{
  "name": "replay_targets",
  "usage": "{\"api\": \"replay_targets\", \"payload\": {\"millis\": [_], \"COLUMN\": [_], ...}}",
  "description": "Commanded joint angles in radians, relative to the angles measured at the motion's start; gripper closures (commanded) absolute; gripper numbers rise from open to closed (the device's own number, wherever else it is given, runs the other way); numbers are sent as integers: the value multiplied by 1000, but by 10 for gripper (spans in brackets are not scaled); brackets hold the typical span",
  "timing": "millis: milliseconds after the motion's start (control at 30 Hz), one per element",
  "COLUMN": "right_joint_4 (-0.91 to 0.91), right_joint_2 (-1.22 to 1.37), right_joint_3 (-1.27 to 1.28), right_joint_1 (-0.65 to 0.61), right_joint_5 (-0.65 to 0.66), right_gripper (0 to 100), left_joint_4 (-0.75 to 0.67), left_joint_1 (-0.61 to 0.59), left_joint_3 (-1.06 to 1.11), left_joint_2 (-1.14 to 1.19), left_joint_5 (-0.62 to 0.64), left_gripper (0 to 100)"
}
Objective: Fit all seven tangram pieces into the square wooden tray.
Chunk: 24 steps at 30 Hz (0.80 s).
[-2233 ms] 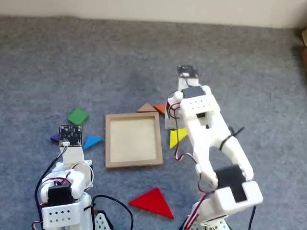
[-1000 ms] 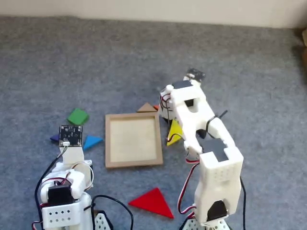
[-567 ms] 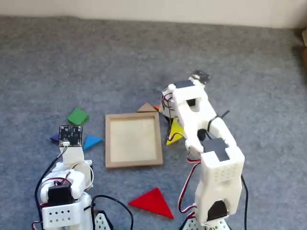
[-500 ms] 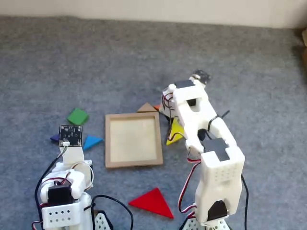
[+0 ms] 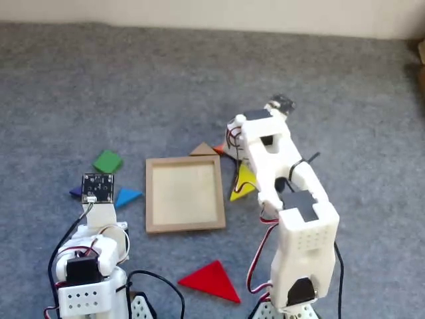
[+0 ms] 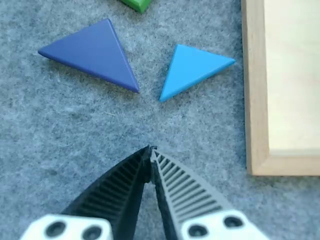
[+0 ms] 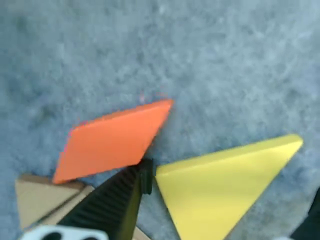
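Observation:
The square wooden tray (image 5: pixel 149 196) lies empty on the grey carpet. My right gripper (image 7: pixel 230 192) is low beside the tray's far right corner and open. One dark finger (image 7: pixel 131 192) touches the edge of the yellow triangle (image 7: pixel 225 175), which lies between the fingers. The orange parallelogram (image 7: pixel 112 140) and a tan triangle (image 7: pixel 37 197) lie just beyond. In the high view the right arm (image 5: pixel 265 149) covers part of the yellow triangle (image 5: pixel 244 183). My left gripper (image 6: pixel 150 150) is shut and empty, near the light blue triangle (image 6: pixel 192 67) and dark blue triangle (image 6: pixel 92 52).
A green square (image 5: pixel 107 161) lies to the left of the tray, beyond the two blue triangles. A large red triangle (image 5: pixel 211 280) rests near the front, between the two arm bases. Bare carpet stretches behind and to both sides.
The right arm has swung down over the yellow triangle, which turned and slid slightly toward the tray. The left arm has not moved.

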Motion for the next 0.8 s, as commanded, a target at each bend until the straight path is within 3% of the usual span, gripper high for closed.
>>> {"api": "replay_targets", "payload": {"millis": [0,500,767], "right_joint_4": [-25,93,205], "right_joint_2": [-13,-12,-12], "right_joint_3": [-76,-56,-56], "right_joint_1": [59,-48,-30], "right_joint_5": [-43,-17,-15], "right_gripper": [544,544,544], "left_joint_4": [5,5,5], "left_joint_1": [-12,-12,-12], "left_joint_3": [19,19,19], "left_joint_2": [-33,-33,-33], "left_joint_5": [9,9,9], "left_gripper": [987,987,987]}}
